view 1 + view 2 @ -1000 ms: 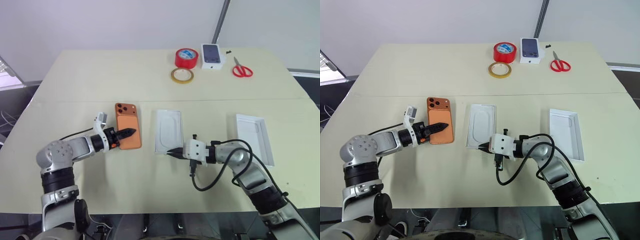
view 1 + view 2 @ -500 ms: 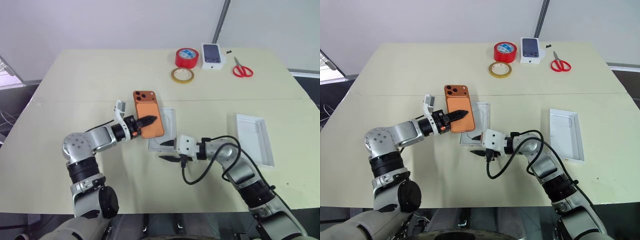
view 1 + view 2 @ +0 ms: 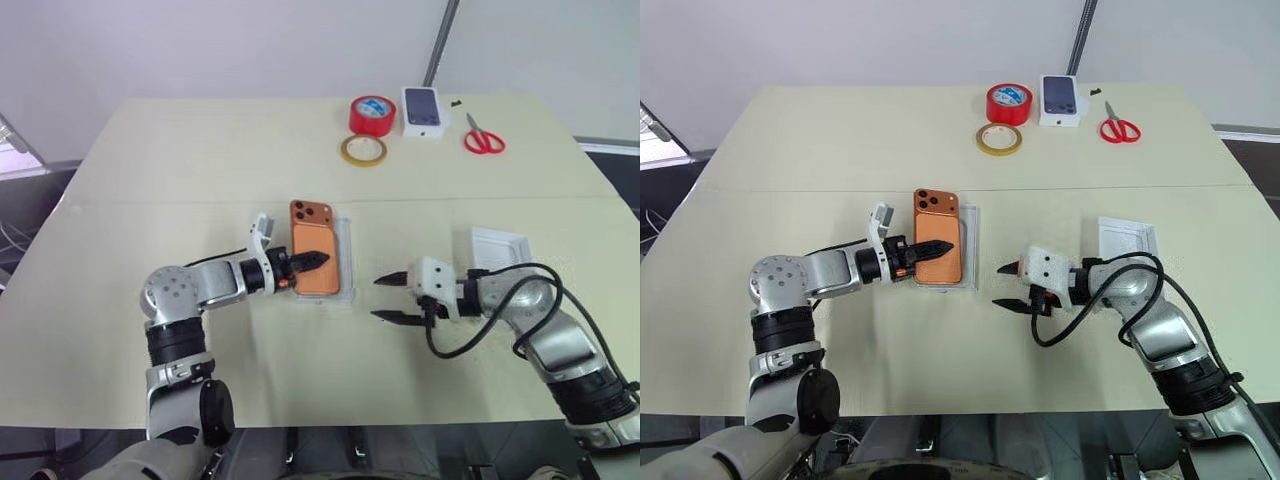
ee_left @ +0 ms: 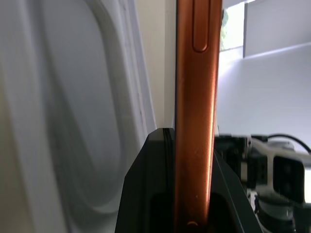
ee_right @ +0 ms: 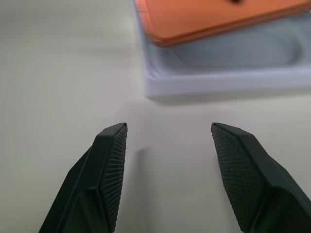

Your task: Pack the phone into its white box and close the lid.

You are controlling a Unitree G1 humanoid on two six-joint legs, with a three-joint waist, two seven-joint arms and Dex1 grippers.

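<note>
Left wrist view shows our left pincer [image 4: 194,184] pinching the phone [image 4: 194,111] edge-on above the white box [image 4: 73,121]. We lower it flat, keeping its corners inside the tray walls, then release. Our right pincer [image 3: 392,298] hangs spread beside the tray, above the worktop [image 3: 200,150]. The lid [image 3: 500,245] waits farther right, near that arm.

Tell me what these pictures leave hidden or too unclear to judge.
- Whether the phone already rests in the white tray beneath it: head views show it from above; in the left wrist view it is edge-on.
- The near part of the box part at right: hidden behind the right arm.
- Print on the small box at the far edge: too small.
</note>
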